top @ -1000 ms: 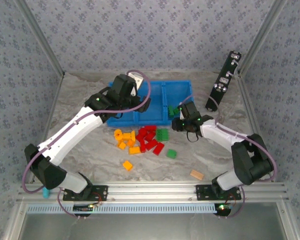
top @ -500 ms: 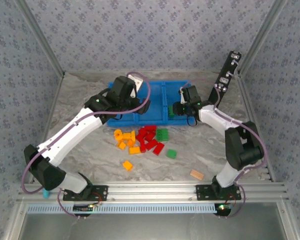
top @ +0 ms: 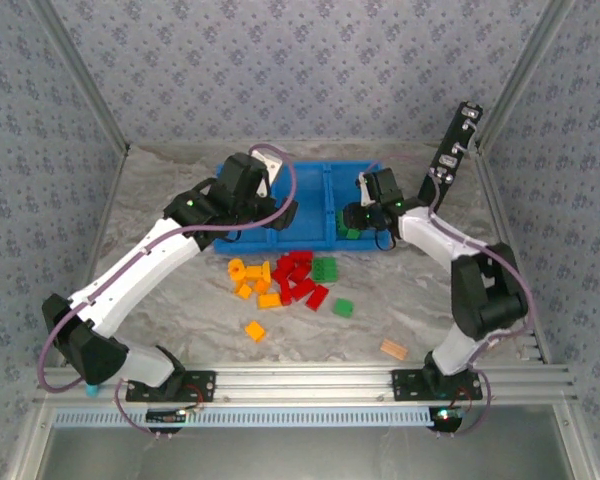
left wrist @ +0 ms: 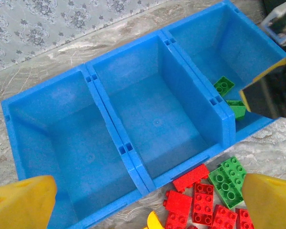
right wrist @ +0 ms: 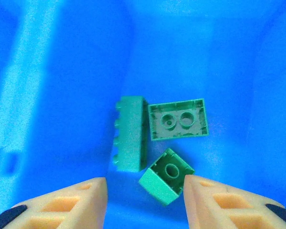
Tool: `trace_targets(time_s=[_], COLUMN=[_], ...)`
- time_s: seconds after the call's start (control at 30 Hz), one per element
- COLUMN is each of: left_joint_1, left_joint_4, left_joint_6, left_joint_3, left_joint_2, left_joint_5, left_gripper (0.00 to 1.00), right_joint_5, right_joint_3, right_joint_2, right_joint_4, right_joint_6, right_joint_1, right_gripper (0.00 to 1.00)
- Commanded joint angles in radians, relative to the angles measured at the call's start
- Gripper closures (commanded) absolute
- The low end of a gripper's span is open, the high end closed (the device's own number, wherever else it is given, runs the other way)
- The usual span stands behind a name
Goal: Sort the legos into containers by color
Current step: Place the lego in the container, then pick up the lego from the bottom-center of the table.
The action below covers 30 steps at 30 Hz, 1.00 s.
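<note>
The blue three-compartment tray (top: 310, 170) lies at the back of the table. In the right wrist view three green legos lie in its right compartment: a long one on its side (right wrist: 131, 133), an upturned one (right wrist: 177, 119) and a small tilted one (right wrist: 166, 176). My right gripper (right wrist: 145, 200) hangs open just above the small one. My left gripper (left wrist: 145, 205) is open over the tray's front wall (left wrist: 133, 152); its left and middle compartments are empty. Red (top: 298, 277), orange-yellow (top: 252, 280) and green (top: 324, 268) legos sit piled in front of the tray.
A loose orange brick (top: 254, 330) and a green brick (top: 343, 307) lie nearer the arms. A tan block (top: 393, 349) rests at the front right. A black oblong device (top: 447, 160) leans at the back right corner. Metal frame posts border the table.
My right gripper moved from the table up over the tray's right compartment, and the small green brick now lies loose inside it. The left arm shifted slightly left.
</note>
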Motion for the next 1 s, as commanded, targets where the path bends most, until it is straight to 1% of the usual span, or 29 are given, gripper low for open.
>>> trace_targets(time_s=[0.0,0.07,0.17,0.27,0.37,0.43,0.57,0.63,0.67,0.73,0.97], left_joint_1=[0.002,0.002,0.002,0.002,0.002,0.002,0.002,0.002,0.002,0.002,0.002], left_joint_4=[-0.007,0.012,0.032,0.024,0.029,0.036,0.059,0.065,0.070,0.073,0.081], left_joint_6=[-0.004,0.012,0.044,0.066,0.075,0.076,0.075,0.077,0.080,0.088,0.092], left_joint_3=[-0.013,-0.032,-0.042,-0.044,-0.052,-0.059,-0.078,-0.081,-0.083,-0.081,-0.097], left_joint_2=[-0.015,-0.013,0.003,0.013,0.014,0.015,0.017,0.023,0.026,0.030,0.015], left_joint_5=[-0.005,-0.010,-0.013,-0.016,-0.011,-0.001,0.014,0.026,0.030,0.032,0.035], left_gripper=[0.00,0.00,0.00,0.00,0.00,0.00,0.00,0.00,0.00,0.00,0.00], right_joint_5=[0.011,0.072,0.101,0.133,0.145,0.141,0.094,0.038,0.019,-0.001,0.017], right_joint_3=[-0.067,-0.137,-0.251,-0.340,-0.407,-0.450,-0.521,-0.541,-0.545,-0.542,-0.518], right_joint_2=[-0.158,-0.243,-0.373,-0.476,-0.542,-0.567,-0.576,-0.556,-0.541,-0.511,-0.416], right_joint_4=[-0.146,-0.205,-0.247,-0.279,-0.287,-0.263,-0.181,-0.141,-0.130,-0.122,-0.114], right_joint_6=[0.024,0.106,0.212,0.319,0.415,0.466,0.514,0.518,0.518,0.511,0.513], right_joint_1=[0.057,0.102,0.162,0.226,0.276,0.303,0.332,0.326,0.329,0.334,0.357], right_gripper=[0.49,0.38,0.27,0.23,0.22,0.21,0.17,0.10,0.09,0.08,0.08])
